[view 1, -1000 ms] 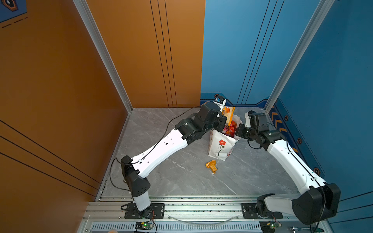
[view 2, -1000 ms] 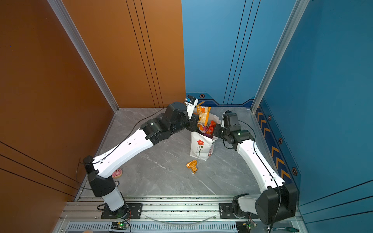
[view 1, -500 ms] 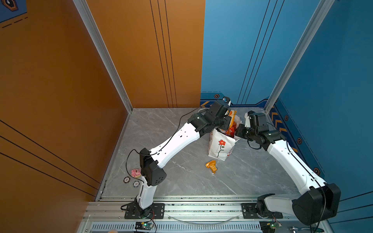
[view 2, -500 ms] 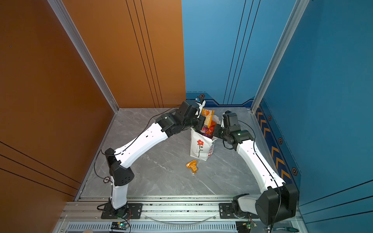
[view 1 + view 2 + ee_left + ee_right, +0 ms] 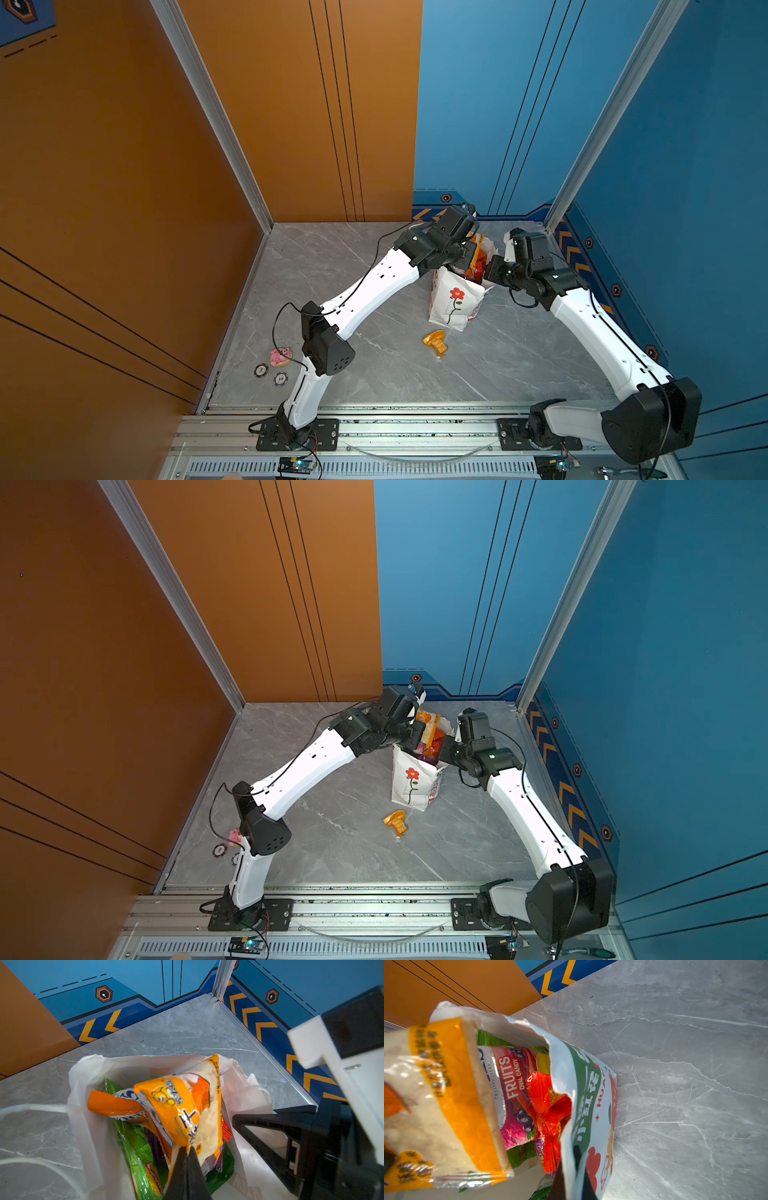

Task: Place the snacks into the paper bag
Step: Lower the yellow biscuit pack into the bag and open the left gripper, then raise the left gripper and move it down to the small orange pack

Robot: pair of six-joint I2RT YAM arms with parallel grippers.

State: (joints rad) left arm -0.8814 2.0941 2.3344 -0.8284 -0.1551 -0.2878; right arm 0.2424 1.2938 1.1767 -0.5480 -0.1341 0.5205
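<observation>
On the grey marble-look tabletop (image 5: 374, 374), the white paper carrier bag with a red flower drawing (image 5: 453, 303) stands upright near the back corner with its mouth open. The right gripper (image 5: 573, 1157) has its fingers clamped on the bag's side rim, paper pinched between them, which I judge holds the mouth open.

A large orange-yellow crinkly plastic packet with pale contents (image 5: 187, 1109) stands half in the mouth, its top above the rim. The left gripper (image 5: 187, 1148) has its fingers pressed together on that packet's lower edge, so it is not yet let go.

Below it in the bag lie a green plastic packet (image 5: 135, 1142), a purple "FRUITS" candy packet (image 5: 517, 1088), a red crinkly packet (image 5: 548, 1105) and an orange "FOX'S" packet (image 5: 116, 1105).

One small orange packet (image 5: 435, 341) lies on the tabletop near the bag's front, apart from it. By my reading the task is nearly done: this release, then that last packet.
</observation>
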